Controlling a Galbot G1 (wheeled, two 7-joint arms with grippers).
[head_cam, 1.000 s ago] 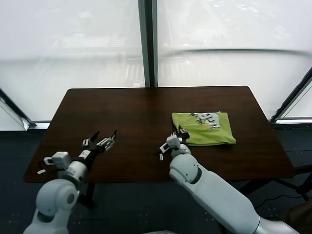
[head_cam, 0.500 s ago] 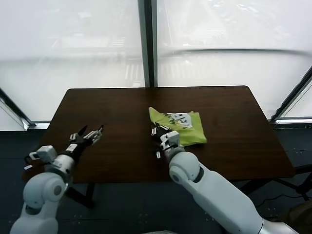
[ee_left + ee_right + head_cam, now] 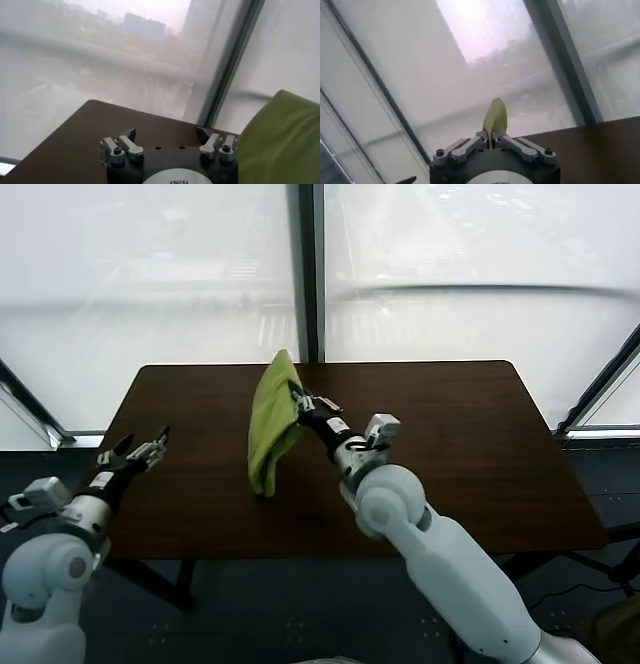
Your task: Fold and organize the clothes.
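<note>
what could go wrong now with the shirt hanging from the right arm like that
The right gripper is shut on only one edge of the lime-green T-shirt, which hangs bunched over the table; the thin fabric could slip free. Its folds may come undone as it dangles. The left gripper waits open off to the side, giving no support.

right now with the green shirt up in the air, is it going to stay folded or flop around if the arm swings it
Likely floppy: the T-shirt hangs limp in a long drape from the right gripper, pinched at one edge. It seems light, since a thin pinch carries it. A swing would probably make it sway and loosen its fold; its lower end sits near the table.
</note>
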